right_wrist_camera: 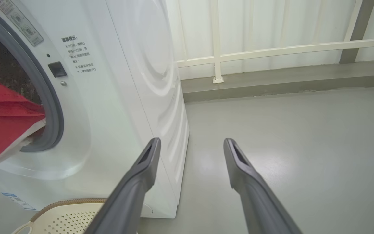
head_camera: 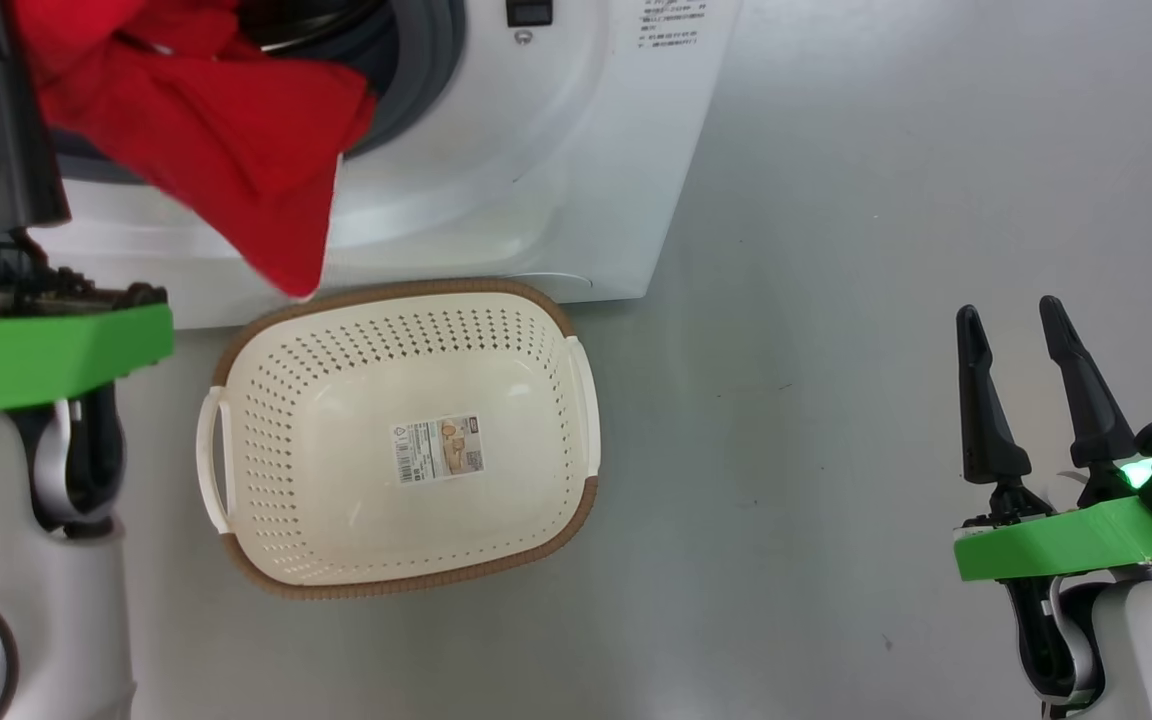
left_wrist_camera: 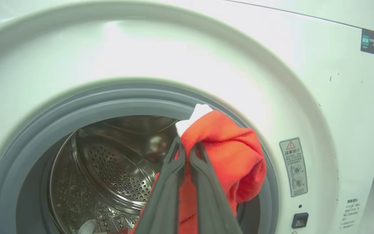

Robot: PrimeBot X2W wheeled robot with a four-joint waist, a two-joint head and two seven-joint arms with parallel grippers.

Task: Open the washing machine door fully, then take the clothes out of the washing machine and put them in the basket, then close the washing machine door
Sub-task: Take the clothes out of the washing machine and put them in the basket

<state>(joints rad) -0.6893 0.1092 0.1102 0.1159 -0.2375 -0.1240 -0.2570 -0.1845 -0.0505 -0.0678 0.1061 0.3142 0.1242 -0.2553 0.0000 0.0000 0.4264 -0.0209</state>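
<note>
The right gripper (head_camera: 1008,312) is seen nearest, low at the robot's right over bare grey floor (head_camera: 836,420). Its two dark fingers are spread wide apart and nothing is held between them. In the right wrist view the same gripper (right_wrist_camera: 192,144) is aimed past the washing machine's right front corner.

The basket (head_camera: 416,290) is set on the floor just in front of the washing machine (head_camera: 536,170), well to the left of the right gripper. Its paper label (head_camera: 439,450) is seen uncovered on its bottom.

Beyond the basket, a red garment (head_camera: 216,130) is gripped by the left gripper (left_wrist_camera: 187,146), whose fingers are pressed nearly together on the cloth. The garment is held up before the round opening, with a white edge shown at its top. In the head view its lowest corner is seen hanging over the basket's far rim. Whether rim and cloth touch cannot be told.

Behind the garment, the grey rubber ring (left_wrist_camera: 44,130) and the perforated steel drum (left_wrist_camera: 115,169) are seen. A warning sticker (left_wrist_camera: 293,166) is fixed to the machine's white front, right of the ring. Farther off, a white railing (right_wrist_camera: 271,50) is seen along the wall.
</note>
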